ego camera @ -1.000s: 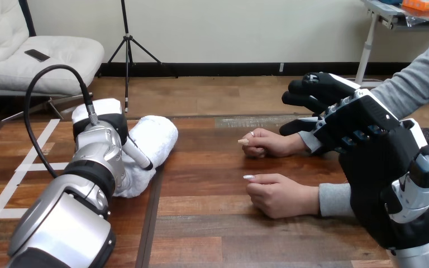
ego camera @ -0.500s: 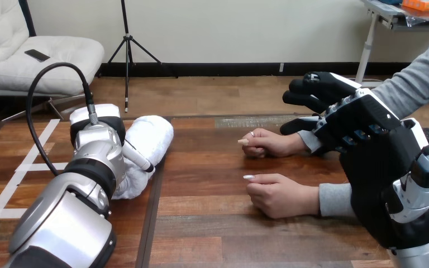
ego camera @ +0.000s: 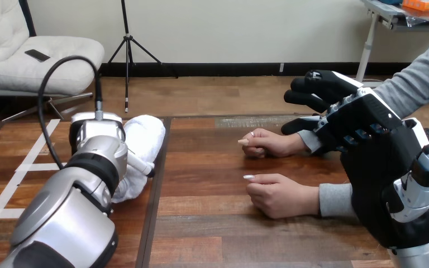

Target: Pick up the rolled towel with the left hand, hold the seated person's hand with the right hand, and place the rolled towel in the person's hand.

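Rolled towel [ego camera: 145, 137] lies on the tabletop [ego camera: 212, 223], touching my left robot hand [ego camera: 97, 129] on its right side, long axis running away from me. I can't tell its grip. Right robot hand [ego camera: 363, 120] is loosely spread, beside the person's far hand [ego camera: 271, 142].

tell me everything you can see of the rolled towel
The rolled towel is white, soft-looking cloth wound into a thick roll with a rounded far end. It lies on its side on the wooden table at the view's left, slanting from near to far beside a dark seam in the tabletop. The left hand is on it and hides its left side; whether it grips the roll cannot be told. It lies apart from the person's hands.
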{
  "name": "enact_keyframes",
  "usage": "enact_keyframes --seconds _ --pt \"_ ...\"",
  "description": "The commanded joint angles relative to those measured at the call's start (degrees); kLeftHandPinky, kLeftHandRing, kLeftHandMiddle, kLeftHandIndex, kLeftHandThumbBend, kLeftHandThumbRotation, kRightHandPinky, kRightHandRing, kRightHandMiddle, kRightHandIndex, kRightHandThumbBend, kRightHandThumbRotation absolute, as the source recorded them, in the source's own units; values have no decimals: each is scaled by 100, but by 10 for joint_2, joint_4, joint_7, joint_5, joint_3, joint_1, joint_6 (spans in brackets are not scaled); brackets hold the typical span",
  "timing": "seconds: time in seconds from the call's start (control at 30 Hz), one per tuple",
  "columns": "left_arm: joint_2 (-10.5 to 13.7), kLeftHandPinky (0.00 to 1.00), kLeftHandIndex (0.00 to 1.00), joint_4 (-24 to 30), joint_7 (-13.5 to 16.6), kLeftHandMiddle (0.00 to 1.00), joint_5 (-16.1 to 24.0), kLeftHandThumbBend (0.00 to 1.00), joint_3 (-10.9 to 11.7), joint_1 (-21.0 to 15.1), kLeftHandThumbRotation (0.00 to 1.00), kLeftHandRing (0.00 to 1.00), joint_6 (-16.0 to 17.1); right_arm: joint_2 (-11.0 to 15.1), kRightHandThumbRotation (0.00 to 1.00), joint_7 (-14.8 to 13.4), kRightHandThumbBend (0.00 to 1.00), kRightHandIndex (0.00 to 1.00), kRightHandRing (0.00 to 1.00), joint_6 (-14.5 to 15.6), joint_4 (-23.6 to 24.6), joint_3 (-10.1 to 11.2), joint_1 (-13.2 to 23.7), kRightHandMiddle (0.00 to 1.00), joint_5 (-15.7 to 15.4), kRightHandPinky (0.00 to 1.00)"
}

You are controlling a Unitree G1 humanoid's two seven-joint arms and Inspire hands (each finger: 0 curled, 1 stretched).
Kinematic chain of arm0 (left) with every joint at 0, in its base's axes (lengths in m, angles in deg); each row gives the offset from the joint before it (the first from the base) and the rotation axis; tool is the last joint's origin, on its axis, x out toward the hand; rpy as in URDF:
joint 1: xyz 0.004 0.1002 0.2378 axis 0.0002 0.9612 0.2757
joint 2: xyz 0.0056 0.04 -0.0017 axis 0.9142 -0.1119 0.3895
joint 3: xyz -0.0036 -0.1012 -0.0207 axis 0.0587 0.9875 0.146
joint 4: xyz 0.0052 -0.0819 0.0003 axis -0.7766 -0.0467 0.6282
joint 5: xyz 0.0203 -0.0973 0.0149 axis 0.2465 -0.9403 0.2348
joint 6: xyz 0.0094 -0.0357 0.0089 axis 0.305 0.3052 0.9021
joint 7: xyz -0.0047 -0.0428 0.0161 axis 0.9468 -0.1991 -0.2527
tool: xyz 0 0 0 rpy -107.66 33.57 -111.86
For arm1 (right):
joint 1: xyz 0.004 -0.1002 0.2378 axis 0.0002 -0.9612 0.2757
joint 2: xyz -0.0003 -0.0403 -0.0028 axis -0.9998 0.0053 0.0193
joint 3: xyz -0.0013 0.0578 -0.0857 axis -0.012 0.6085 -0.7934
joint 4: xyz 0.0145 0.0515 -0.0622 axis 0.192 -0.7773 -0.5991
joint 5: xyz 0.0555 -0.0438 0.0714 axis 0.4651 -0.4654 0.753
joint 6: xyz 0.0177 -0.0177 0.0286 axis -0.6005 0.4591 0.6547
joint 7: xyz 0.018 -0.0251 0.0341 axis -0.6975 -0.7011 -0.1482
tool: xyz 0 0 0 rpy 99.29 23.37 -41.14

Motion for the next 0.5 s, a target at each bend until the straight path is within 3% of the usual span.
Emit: enact_keyframes --seconds 0.0,0.3,0.47 --pt "-26 66 89 -5 -13 87 13 88 -17 -14 90 83 6 4 96 -3 93 76 79 -1 30 4 23 80 11 60" --pt "-31 68 86 -5 -14 86 14 86 -20 -11 92 82 5 3 98 -7 93 76 78 -5 32 6 22 79 1 59" --pt "-34 68 85 -3 4 86 6 87 -11 -7 90 81 -5 2 98 -9 93 76 79 -3 35 5 20 79 3 58"
